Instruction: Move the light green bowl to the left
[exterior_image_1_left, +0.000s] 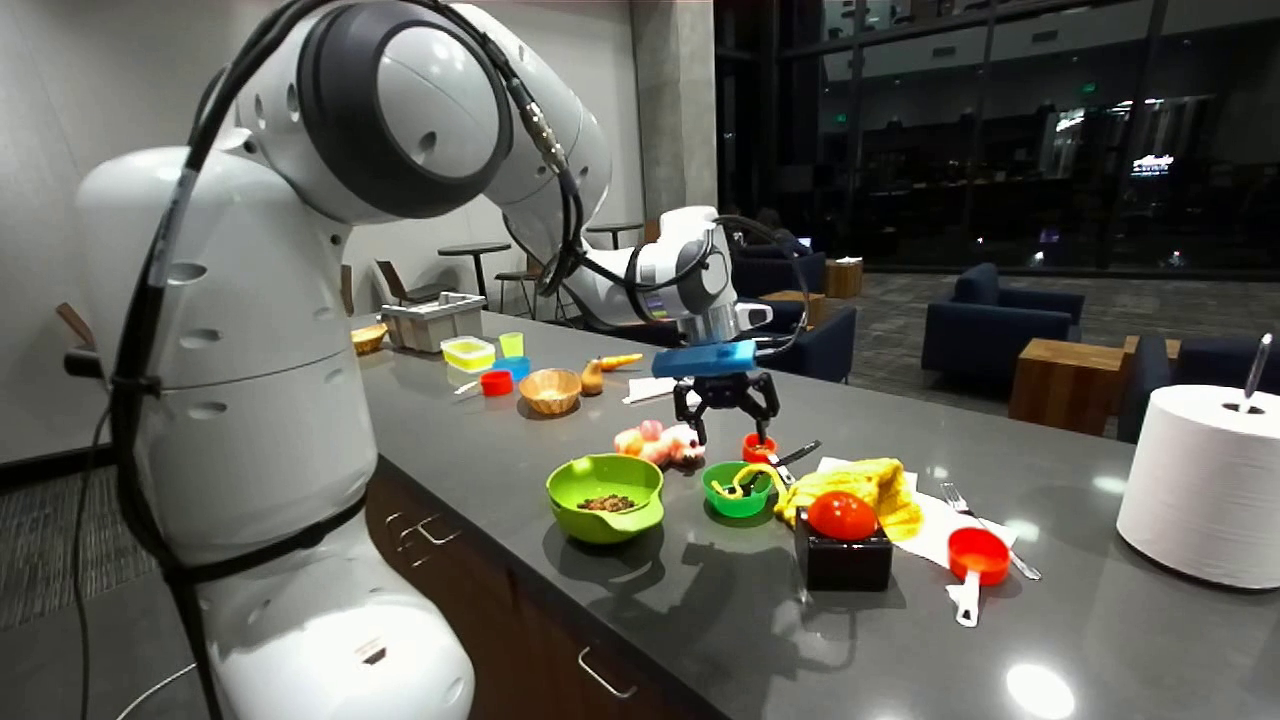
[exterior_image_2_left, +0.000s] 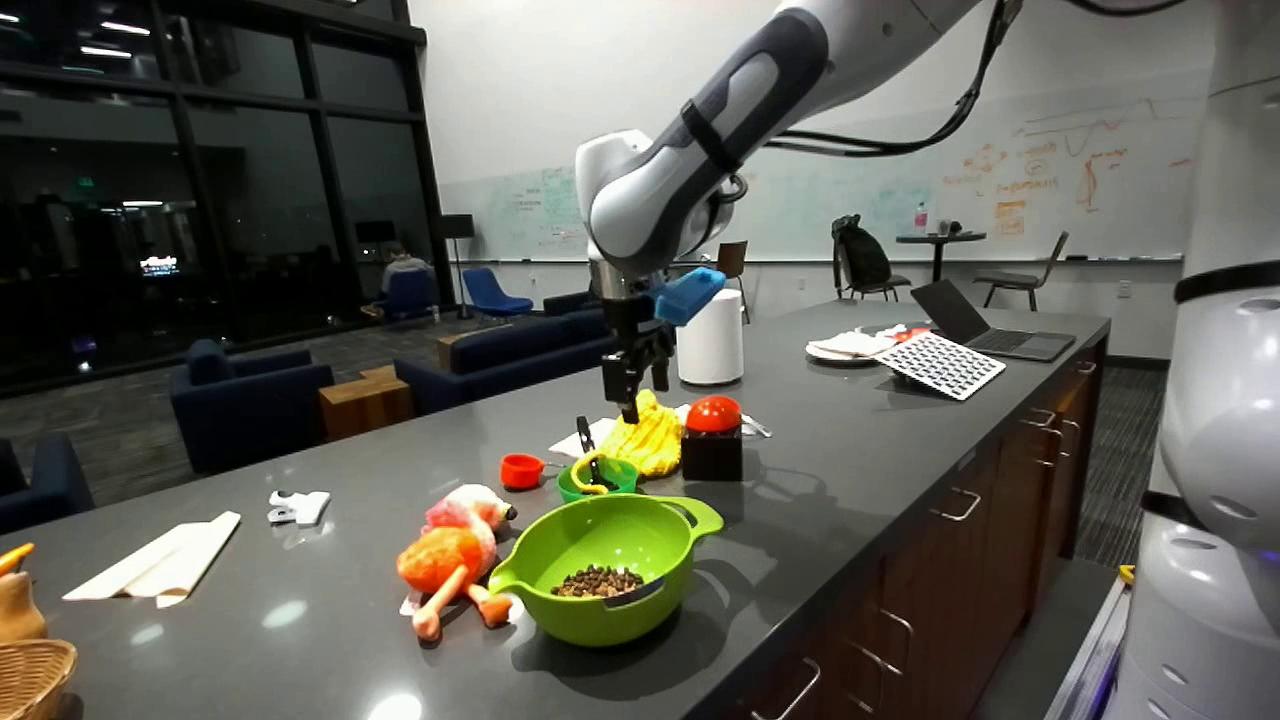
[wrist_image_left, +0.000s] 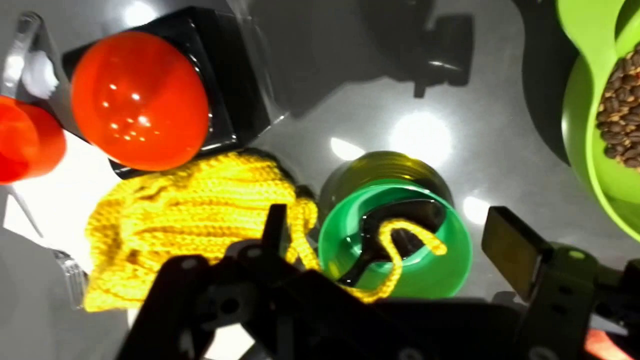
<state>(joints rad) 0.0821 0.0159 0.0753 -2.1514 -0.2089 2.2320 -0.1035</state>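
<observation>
The light green bowl (exterior_image_1_left: 590, 522) stands upright on the grey counter near its edge, with brown beans inside and a handle on its rim. It also shows in an exterior view (exterior_image_2_left: 610, 622), and partly at the right edge of the wrist view (wrist_image_left: 577, 117). My gripper (exterior_image_1_left: 732, 438) is open and empty, raised above the counter. It also shows in an exterior view (exterior_image_2_left: 645, 398). In the wrist view my gripper (wrist_image_left: 387, 217) has its fingers wide apart above the darker green cup (wrist_image_left: 425, 280), which holds a black spoon-like utensil. The bowl is to one side, apart from the fingers.
A yellow knitted cloth (wrist_image_left: 200, 210) lies beside the green cup, its cord inside it. A red dome button on a black box (exterior_image_1_left: 843, 560) stands close by. A plush flamingo (exterior_image_2_left: 450, 550) lies beside the bowl. Red measuring cups (exterior_image_1_left: 978, 553) and a paper roll (exterior_image_1_left: 1205, 490) stand around.
</observation>
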